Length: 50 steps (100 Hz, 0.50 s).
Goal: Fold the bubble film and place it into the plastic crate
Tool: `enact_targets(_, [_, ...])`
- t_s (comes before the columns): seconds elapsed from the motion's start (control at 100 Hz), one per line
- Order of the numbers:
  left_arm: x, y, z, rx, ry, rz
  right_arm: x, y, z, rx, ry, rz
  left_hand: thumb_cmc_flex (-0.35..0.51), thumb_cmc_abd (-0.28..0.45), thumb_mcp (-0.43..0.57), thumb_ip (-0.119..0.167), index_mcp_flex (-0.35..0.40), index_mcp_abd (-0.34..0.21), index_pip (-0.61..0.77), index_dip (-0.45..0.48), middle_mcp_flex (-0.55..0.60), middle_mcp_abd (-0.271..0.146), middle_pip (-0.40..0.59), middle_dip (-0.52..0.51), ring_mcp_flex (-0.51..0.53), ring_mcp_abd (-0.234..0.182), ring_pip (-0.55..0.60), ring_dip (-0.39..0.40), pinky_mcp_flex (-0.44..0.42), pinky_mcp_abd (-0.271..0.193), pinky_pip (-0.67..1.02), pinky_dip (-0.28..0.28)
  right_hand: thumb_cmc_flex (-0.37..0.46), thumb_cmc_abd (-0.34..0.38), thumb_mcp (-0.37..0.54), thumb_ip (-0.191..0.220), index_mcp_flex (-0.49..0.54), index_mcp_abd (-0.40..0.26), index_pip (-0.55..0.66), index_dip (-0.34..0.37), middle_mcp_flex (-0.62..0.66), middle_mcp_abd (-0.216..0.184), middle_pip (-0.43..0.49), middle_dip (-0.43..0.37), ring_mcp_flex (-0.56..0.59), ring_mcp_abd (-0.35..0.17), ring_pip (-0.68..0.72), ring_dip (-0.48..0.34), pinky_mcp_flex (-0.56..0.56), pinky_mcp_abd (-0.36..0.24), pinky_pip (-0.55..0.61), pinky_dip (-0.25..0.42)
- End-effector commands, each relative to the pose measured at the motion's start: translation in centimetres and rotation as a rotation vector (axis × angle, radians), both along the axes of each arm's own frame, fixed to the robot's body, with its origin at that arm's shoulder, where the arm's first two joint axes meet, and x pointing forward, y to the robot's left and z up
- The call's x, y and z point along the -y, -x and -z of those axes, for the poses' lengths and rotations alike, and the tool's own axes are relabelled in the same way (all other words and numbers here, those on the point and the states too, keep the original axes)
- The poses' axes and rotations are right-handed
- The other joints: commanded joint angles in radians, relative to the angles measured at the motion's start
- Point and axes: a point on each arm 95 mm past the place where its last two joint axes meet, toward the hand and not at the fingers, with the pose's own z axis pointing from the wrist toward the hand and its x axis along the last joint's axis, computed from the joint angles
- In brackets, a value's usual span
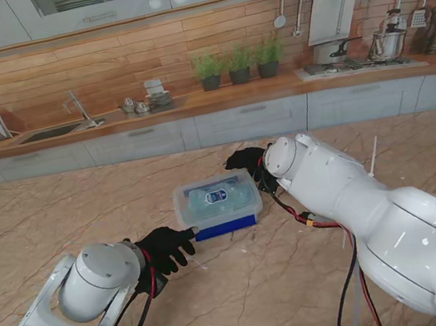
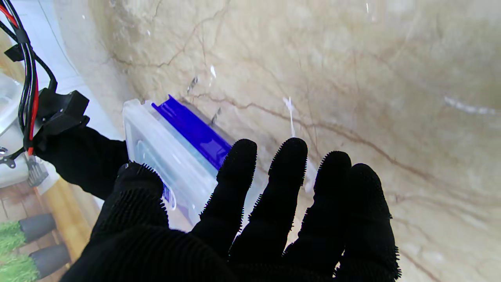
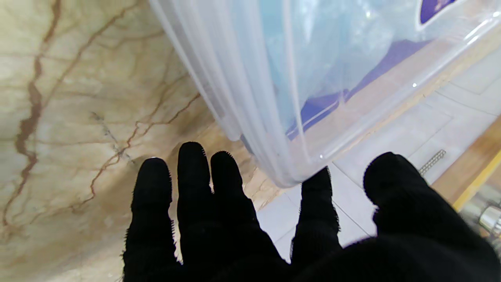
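1. One left hand (image 1: 163,249), black-gloved, is held nearest, fingers spread, grasping nothing, fingertips at the crate's near-left corner.
2. Clear rectangular plastic crate (image 1: 217,203), blue-trimmed, long axis running left-right; pale blue folded bubble film (image 1: 214,197) is seen inside.
3. Right hand (image 1: 247,160), farthest, is unclenched at the far-right corner, empty.
4. Grasping is judged not yet begun; closing of both hands on the crate remains.

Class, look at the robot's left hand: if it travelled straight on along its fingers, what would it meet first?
Most likely the plastic crate: the left hand points at its near-left corner, fingertips almost at the blue base. Whether they already touch is unclear.
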Motion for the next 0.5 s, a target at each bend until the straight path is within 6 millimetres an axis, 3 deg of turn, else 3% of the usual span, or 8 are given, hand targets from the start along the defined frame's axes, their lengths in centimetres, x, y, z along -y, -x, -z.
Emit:
enact_targets(0.0, [0.5, 0.2, 0.9, -0.032, 0.021, 0.011, -0.9, 0.0, -0.3, -0.002, 0.002, -0.029, 0.029, 0.025, -0.008, 0.016, 0.016, -0.037, -0.038, -0.015, -0.006, 0.01, -0.018, 0.0, -0.014, 0.0, -0.007, 0.003, -0.012, -0.021, -0.001, -0.01, -0.024, -0.017, 0.003, -0.008, -0.027, -0.046, 0.024, -0.007, -0.019, -0.022, -0.02, -0.006, -0.022, -0.02, -0.009, -0.006, -0.015, -0.027, -0.012, 0.022])
enact_targets(0.12, [1.1, -0.4, 1.6, -0.071, 0.038, 0.047, -1.2, 0.3, -0.1, -0.012, 0.003, -0.049, 0.023, 0.027, -0.009, 0.016, 0.008, -0.052, -0.08, -0.032, -0.01, 0.01, -0.03, -0.002, -0.017, -0.001, -0.015, 0.003, -0.015, -0.023, -0.002, -0.012, -0.012, -0.018, 0.001, -0.009, 0.078, -0.026, 0.082, 0.001, -0.009, -0.019, -0.017, -0.003, -0.021, -0.025, -0.008, -0.003, -0.014, -0.03, -0.019, 0.023])
enact_targets(0.21, [1.3, -1.0, 2.3, -0.093, 0.035, 0.038, -1.3, 0.9, 0.2, -0.017, -0.001, -0.049, 0.019, 0.031, -0.009, 0.016, -0.009, -0.051, -0.094, -0.036, -0.026, 0.008, -0.033, -0.001, -0.032, -0.008, -0.02, 0.003, -0.026, -0.033, -0.006, -0.015, 0.005, -0.021, -0.01, -0.011, 0.21, 0.031, 0.111, 0.002, -0.001, -0.014, -0.016, -0.001, -0.024, -0.024, -0.006, -0.001, -0.014, -0.026, -0.029, 0.028])
enact_targets(0.49, [1.7, -1.7, 3.2, -0.05, 0.046, -0.018, -0.7, 4.0, 1.0, -0.044, 0.048, -0.066, -0.047, 0.038, -0.023, 0.013, -0.065, -0.023, -0.125, -0.048, -0.048, 0.005, -0.03, 0.003, -0.045, -0.01, -0.02, 0.007, -0.029, -0.038, -0.006, -0.019, 0.009, -0.015, -0.016, -0.006, 0.332, 0.178, 0.134, 0.028, 0.02, -0.001, -0.003, 0.004, -0.019, -0.015, 0.0, 0.001, -0.009, -0.017, -0.036, 0.035])
